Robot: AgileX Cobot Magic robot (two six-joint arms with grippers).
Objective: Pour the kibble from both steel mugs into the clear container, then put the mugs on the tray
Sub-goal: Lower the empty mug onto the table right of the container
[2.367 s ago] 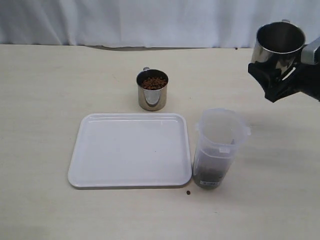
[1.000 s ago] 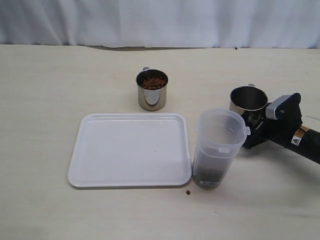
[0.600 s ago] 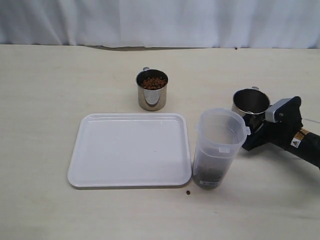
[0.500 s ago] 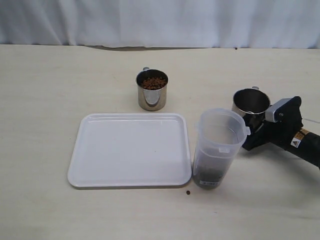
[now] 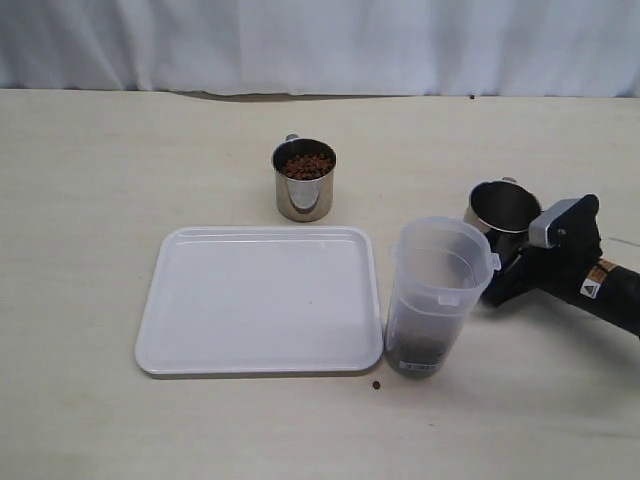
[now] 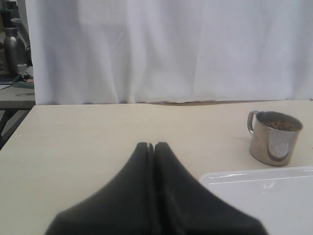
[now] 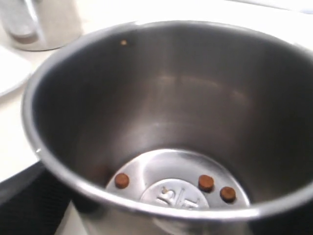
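Right arm [image 5: 618,300] is a matte black housing, chunky and angular at the wrist end, with a light grey rectangular block [image 5: 548,225] mounted on top. Small yellow-and-white label [image 5: 593,282] with a black mark on its side; print too small to read. Left gripper [image 6: 150,145]: two matte black fingers [image 6: 171,196], broad at the base, tapering to narrow rounded tips.

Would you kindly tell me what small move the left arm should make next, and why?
Probably open the left end effector: its jaws are pressed together, while the shiny steel mug holding reddish-brown kibble pellets stands unpoured behind the flat white plastic tray. The other steel mug already looks nearly empty.
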